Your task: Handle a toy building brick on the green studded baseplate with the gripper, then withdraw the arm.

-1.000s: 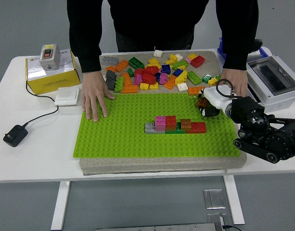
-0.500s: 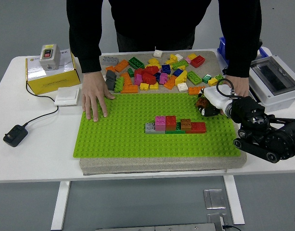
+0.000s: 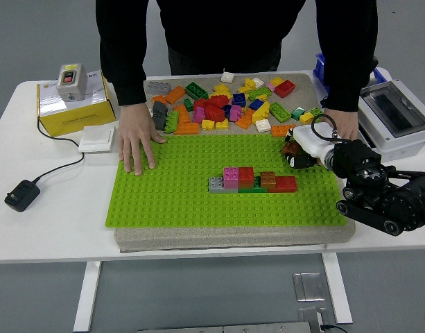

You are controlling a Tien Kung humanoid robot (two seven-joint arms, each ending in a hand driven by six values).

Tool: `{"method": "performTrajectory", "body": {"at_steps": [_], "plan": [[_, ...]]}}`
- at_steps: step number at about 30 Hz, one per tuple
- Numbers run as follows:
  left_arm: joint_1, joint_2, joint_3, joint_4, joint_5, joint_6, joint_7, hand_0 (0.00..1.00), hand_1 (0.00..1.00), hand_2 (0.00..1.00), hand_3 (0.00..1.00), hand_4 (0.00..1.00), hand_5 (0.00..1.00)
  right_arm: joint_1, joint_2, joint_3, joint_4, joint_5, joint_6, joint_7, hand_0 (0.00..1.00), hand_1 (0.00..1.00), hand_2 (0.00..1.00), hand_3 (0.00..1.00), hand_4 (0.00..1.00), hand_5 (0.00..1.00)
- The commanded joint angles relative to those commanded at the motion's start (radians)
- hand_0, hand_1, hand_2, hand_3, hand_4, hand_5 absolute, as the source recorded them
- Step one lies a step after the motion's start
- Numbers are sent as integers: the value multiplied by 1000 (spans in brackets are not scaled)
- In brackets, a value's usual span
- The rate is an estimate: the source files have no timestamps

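Note:
The green studded baseplate (image 3: 177, 187) lies on a grey mat at the table's middle. On it stands a short row of bricks: grey (image 3: 216, 184), pink (image 3: 231, 175), red (image 3: 246, 175), brown (image 3: 267, 179) and another red (image 3: 285, 183). My right hand (image 3: 295, 154) hovers over the plate's far right corner, just behind that row. Its fingers are curled around a small brown brick (image 3: 290, 148). My left arm is out of the picture.
Several loose bricks (image 3: 226, 104) lie in a pile behind the plate. A person stands at the far side, one hand (image 3: 137, 142) flat on the plate's far left corner, the other (image 3: 344, 123) just behind my hand. A yellow box (image 3: 73, 104) stands left, a grey case (image 3: 396, 114) right.
My right hand has stayed still with the brown brick. The person's hands and the row of bricks stay put.

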State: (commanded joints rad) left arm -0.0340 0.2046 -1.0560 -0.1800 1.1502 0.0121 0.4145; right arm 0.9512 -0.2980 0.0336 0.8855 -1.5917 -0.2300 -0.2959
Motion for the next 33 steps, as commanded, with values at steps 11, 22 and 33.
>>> {"method": "performTrajectory", "body": {"at_steps": [11,22,33], "plan": [[0,-1,0,0,-2,2,-5,694,664,623,667,204,694,0,-4,4,4,-2,-8,3,113,175,578,724,541,378],[1,-4,-3,0,-1,4,-7,693,663,623,666,194,695,0,-20,21,33,-25,-15,1,110,174,567,720,541,379],[5,-8,1,0,-11,6,-9,693,663,622,665,190,698,-35,-112,103,187,-150,-22,-21,111,173,567,718,540,379]]}}
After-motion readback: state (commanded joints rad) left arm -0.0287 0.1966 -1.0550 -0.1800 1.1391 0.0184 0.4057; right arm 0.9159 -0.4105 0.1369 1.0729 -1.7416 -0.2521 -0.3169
